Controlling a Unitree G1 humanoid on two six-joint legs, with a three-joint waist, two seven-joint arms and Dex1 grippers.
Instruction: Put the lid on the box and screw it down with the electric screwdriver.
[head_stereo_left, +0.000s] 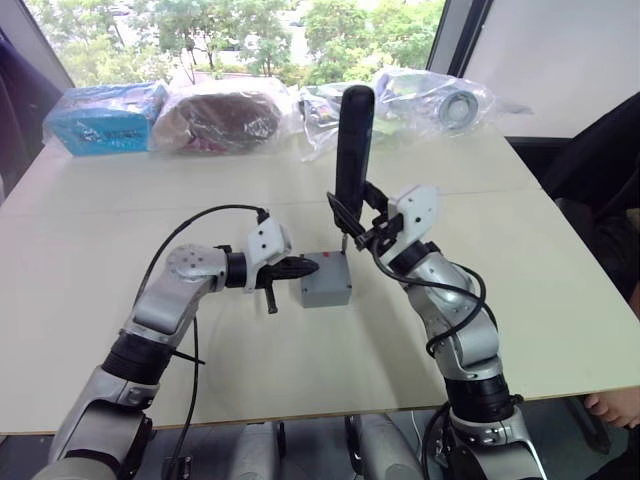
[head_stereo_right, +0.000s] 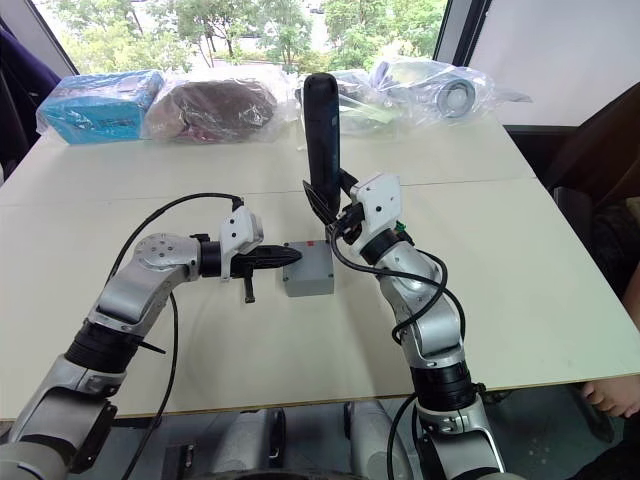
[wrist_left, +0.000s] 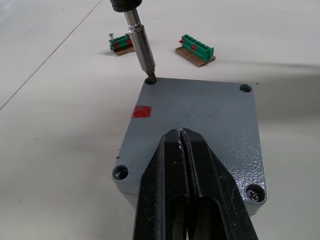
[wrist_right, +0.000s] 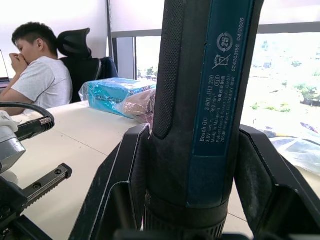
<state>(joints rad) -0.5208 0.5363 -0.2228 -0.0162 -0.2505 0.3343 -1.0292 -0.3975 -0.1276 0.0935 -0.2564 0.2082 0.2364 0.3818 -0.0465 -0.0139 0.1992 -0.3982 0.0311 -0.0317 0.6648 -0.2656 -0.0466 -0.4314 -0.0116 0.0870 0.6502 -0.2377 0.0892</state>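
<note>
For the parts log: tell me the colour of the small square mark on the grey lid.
Red mark, clearest in the left wrist view.

Scene is lit by strong daylight from the window (head_stereo_left: 250, 30) along the top of the head views; foliage outside is bright but still visibly green. The desk (head_stereo_left: 120, 300) is evenly bright, with only soft, short shadows cast beside the box (head_stereo_left: 326, 281) and under the arms. In the left wrist view, the lid (wrist_left: 200, 120) is sharp and its speckled texture is resolved, while the green pieces (wrist_left: 196, 49) at the top of the frame are slightly soft. In the right wrist view, the electric screwdriver (wrist_right: 210, 100) is seen backlit and dark against an overexposed window at right. Mild bending of straight lines is noted toward the edges of the head views.
</note>
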